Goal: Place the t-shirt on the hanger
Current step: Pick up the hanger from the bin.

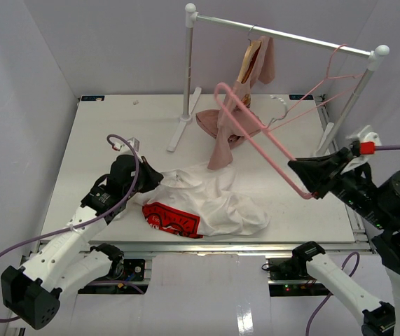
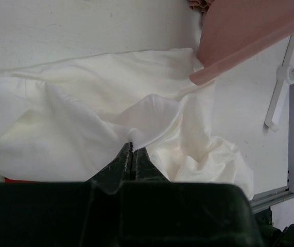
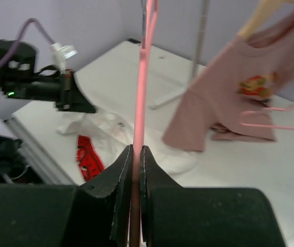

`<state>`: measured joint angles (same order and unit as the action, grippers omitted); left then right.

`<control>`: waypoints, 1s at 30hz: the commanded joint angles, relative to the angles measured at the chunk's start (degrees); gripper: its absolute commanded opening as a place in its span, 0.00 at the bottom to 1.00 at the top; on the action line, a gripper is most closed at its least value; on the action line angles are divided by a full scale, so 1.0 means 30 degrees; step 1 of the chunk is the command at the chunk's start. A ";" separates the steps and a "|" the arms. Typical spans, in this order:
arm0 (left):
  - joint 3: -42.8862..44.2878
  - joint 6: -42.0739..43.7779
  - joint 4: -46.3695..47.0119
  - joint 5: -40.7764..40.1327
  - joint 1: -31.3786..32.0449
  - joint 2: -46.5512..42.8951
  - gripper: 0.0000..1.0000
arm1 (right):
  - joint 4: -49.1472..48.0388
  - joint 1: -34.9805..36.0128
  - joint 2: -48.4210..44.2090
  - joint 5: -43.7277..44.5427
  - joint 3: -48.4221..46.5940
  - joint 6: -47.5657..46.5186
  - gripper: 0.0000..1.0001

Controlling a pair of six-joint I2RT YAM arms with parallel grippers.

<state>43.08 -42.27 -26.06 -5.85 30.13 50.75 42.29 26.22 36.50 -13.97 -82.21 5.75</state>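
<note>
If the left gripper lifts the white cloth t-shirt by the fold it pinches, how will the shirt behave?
Probably floppy: the white cloth t-shirt with the red print lies crumpled in soft folds, so it should sag below the left gripper. Only a small fold is pinched, so it might slip out.

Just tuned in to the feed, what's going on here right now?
The left gripper is shut on a fold of the t-shirt, which lies crumpled on the table with part of its red print showing. The right gripper is clamped on the hanger and holds it in the air, apart from the shirt. The shirt is not on the hanger yet. A pink garment hangs from the rack behind.
</note>
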 commanded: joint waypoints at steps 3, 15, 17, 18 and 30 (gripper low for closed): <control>0.1673 0.0497 -0.0132 -0.1023 -0.0044 0.0805 0.00 | -0.4517 -0.0047 0.1272 -0.8083 0.4781 0.0374 0.08; 0.5411 0.1666 -0.1681 -0.1798 -0.0668 0.2009 0.00 | -0.5862 -0.0038 -0.0705 -1.0844 1.0232 -0.1390 0.08; 0.5594 0.1783 -0.1857 -0.1636 -0.0668 0.1979 0.00 | -0.6589 -0.0009 -0.1195 -1.0850 1.1283 -0.1273 0.08; 0.5610 0.1775 -0.1872 -0.1532 -0.0668 0.1953 0.00 | -0.6604 -0.0009 -0.1277 -1.0568 1.1418 -0.1273 0.08; 0.4910 0.2257 -0.1655 -0.0181 -0.0661 0.0962 0.00 | -0.8318 0.0013 -0.0145 -0.8965 1.1507 -0.1571 0.08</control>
<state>57.82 -37.03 -32.18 -9.04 28.45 55.63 23.81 26.26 34.79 -41.22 -47.66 2.19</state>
